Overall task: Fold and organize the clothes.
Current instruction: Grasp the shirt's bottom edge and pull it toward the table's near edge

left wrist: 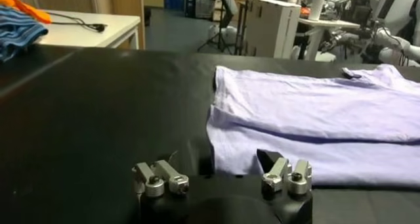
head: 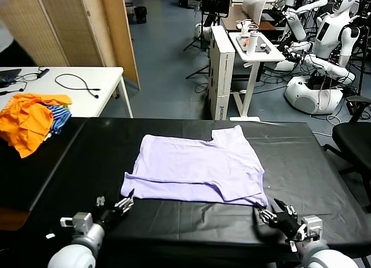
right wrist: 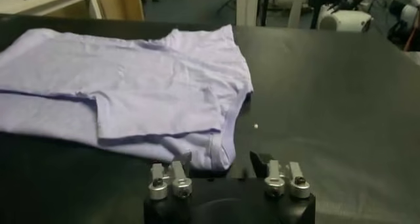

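Note:
The pale lavender T-shirt [head: 197, 166] lies flat on the black table [head: 87, 163], plain side up, with one layer folded over and a strip showing along its near edge. My left gripper [head: 127, 199] is open and low over the table at the shirt's near left corner. In the left wrist view the shirt [left wrist: 315, 110] lies just past my left gripper [left wrist: 223, 174]. My right gripper [head: 265, 213] is open at the shirt's near right corner. In the right wrist view that corner of the shirt [right wrist: 131, 81] lies just ahead of my right gripper [right wrist: 225, 173]. Neither gripper holds cloth.
A heap of orange and blue-striped garments [head: 32, 120] lies at the table's far left. Behind it stands a white table [head: 69, 79] with cables. A white cart [head: 255, 47], other robots [head: 324, 59] and a black chair [head: 353, 140] stand beyond the far right.

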Robot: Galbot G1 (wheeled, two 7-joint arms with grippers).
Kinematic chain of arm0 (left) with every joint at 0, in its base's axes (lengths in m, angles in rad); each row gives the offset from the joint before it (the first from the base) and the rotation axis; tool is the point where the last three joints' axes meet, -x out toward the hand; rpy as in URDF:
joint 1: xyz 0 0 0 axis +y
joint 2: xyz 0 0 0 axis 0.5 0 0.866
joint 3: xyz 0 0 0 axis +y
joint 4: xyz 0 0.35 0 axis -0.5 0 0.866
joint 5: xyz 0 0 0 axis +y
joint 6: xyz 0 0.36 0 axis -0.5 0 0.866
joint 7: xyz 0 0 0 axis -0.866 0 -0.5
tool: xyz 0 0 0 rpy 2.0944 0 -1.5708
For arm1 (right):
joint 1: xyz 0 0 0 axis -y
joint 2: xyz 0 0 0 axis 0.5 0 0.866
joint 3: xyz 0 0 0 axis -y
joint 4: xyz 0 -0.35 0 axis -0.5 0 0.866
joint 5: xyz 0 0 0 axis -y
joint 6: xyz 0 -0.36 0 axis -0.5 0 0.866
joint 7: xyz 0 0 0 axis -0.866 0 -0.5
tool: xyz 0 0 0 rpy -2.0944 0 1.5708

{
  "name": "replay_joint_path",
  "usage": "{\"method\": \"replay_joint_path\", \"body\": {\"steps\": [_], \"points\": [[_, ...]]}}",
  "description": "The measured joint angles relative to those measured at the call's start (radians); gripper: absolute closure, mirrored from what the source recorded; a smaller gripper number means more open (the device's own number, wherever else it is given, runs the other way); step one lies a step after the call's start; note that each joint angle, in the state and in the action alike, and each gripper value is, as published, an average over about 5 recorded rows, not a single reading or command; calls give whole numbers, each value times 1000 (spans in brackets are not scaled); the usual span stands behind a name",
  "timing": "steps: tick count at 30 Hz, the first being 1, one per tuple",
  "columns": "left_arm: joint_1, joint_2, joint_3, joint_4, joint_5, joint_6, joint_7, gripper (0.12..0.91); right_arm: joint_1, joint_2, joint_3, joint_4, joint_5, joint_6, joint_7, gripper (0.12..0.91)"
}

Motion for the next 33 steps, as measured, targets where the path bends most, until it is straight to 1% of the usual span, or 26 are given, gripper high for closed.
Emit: {"method": "replay_joint_path", "body": {"steps": [1,2,4,5,6,8,9,11,14,18,24,31,32,33], "points": [[1,0,0,0,0,0,0,396,0,0,0,1,0,0,0,850],[1,0,1,0,0,0,1,470,-1,0,0,3,0,0,1,871],[3,0,1,0,1,1,1,584,-5,-2,0,10,3,-3,5,885],[4,1,1,-1,2,2,1,660,-8,-3,1,15,6,-7,9,885],[6,2,1,-2,3,2,1,716,-12,-4,2,21,9,-14,13,885],[9,4,1,-4,3,3,0,822,-21,-6,6,37,18,-34,24,885],[11,6,1,-6,4,4,0,854,-27,-7,8,47,22,-48,30,885],[17,10,-1,-13,7,6,-1,883,-38,-8,10,69,27,-75,40,885],[30,22,-10,-27,13,10,-6,884,-56,-9,10,105,28,-110,51,885],[59,43,-27,-54,21,15,-13,884,-79,-9,9,142,24,-134,59,885],[136,60,-60,-99,46,17,-14,884,-97,-14,6,168,20,-155,60,885],[228,47,-89,-142,78,17,-11,884,-101,-26,0,179,21,-191,58,881],[238,44,-92,-147,79,17,-11,884,-103,-28,0,182,21,-193,58,863],[247,41,-95,-151,80,18,-11,884,-105,-29,1,186,22,-193,58,826]]}}
